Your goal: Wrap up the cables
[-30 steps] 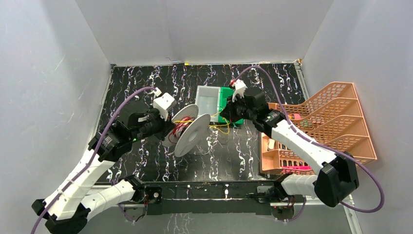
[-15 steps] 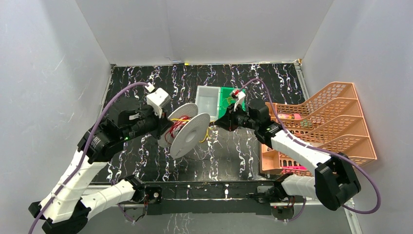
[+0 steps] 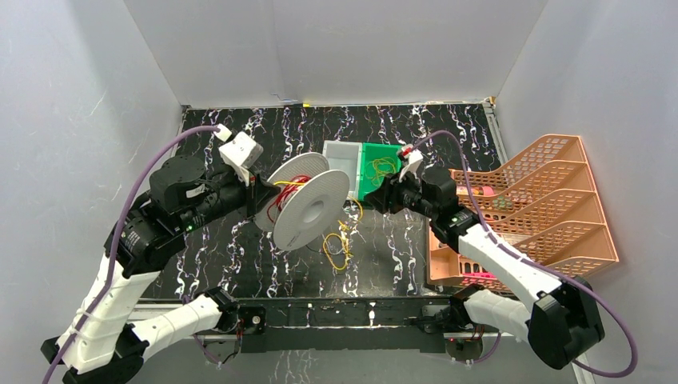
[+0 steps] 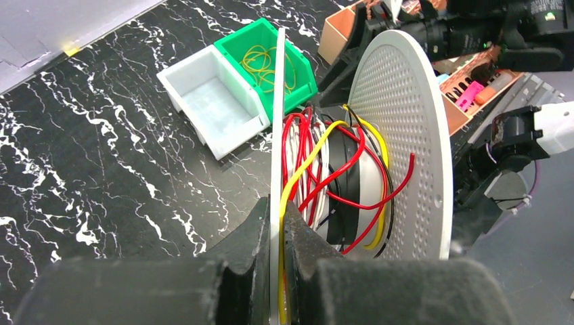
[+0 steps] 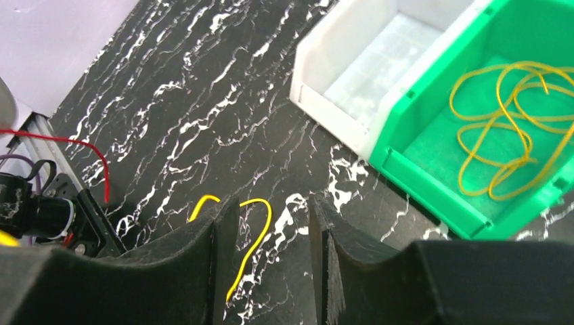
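Right pincer (image 5: 274, 220) opened, yellow cable (image 3: 337, 244) dropped, left pincer (image 4: 276, 215) clamping spool (image 4: 399, 135)

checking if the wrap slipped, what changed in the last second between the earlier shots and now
The right claw opened and released the yellow cable, which now sags from the spool into a loose loop on the table. The left claw, still shut on the spool's flange, moved up, tipping the spool's face more toward the top camera. The green bin, white bin and orange tray stayed put.

Yellow cable (image 5: 256, 242) seemingly loose between parted jaws, coiled yellow cable (image 5: 506, 127) in green bin (image 5: 426, 189)
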Action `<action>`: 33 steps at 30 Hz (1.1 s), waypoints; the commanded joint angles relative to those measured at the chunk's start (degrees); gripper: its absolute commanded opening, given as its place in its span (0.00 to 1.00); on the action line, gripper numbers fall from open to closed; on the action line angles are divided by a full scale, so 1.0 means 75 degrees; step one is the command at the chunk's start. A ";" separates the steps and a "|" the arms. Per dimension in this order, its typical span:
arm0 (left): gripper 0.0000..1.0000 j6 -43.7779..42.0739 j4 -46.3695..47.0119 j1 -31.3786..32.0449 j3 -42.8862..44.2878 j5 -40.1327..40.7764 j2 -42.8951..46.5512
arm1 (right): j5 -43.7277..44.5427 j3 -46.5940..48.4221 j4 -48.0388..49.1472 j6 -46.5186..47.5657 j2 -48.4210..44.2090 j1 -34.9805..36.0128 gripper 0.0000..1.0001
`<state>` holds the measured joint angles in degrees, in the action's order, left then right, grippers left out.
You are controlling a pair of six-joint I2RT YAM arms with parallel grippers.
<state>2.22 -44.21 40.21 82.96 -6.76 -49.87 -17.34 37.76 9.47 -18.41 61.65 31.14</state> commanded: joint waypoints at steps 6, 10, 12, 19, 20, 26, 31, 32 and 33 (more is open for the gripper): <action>0.00 0.0256 0.0646 -0.0005 0.1029 0.0147 -0.0180 | 0.0849 -0.1559 0.0693 -0.1195 -0.0634 -0.0003 0.51; 0.00 0.0299 0.0707 -0.0005 0.1222 0.0188 -0.0275 | 0.0738 -0.2201 0.1322 -0.1945 -0.0549 -0.0009 0.51; 0.00 0.0316 0.0785 -0.0005 0.1255 0.0236 -0.0299 | 0.0566 -0.2630 0.1739 -0.2314 -0.0393 -0.0006 0.51; 0.00 0.0474 0.1073 -0.0014 0.1315 0.0778 -0.0444 | 0.0156 -0.3299 0.3431 -0.3558 0.0288 0.0203 0.53; 0.00 0.0502 0.1095 -0.0008 0.1340 0.0848 -0.0466 | 0.0152 -0.3304 0.3612 -0.3680 0.0402 0.0280 0.53; 0.00 0.0603 0.1206 -0.0011 0.1428 0.1023 -0.0588 | 0.0198 -0.3195 0.4561 -0.4002 0.1099 0.0707 0.54; 0.00 0.0650 0.1221 -0.0006 0.1479 0.1126 -0.0631 | 0.0349 -0.3007 0.5011 -0.4002 0.1418 0.1140 0.55; 0.00 0.0663 0.1226 -0.0005 0.1487 0.1160 -0.0632 | 0.0414 -0.2969 0.5045 -0.4002 0.1478 0.1214 0.55; 0.00 0.0665 0.1219 -0.0005 0.1495 0.1165 -0.0640 | 0.0459 -0.2910 0.5053 -0.4002 0.1518 0.1260 0.55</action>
<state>5.76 -41.10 40.21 90.76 0.99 -55.75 -15.16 12.88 40.53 -47.90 72.05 38.92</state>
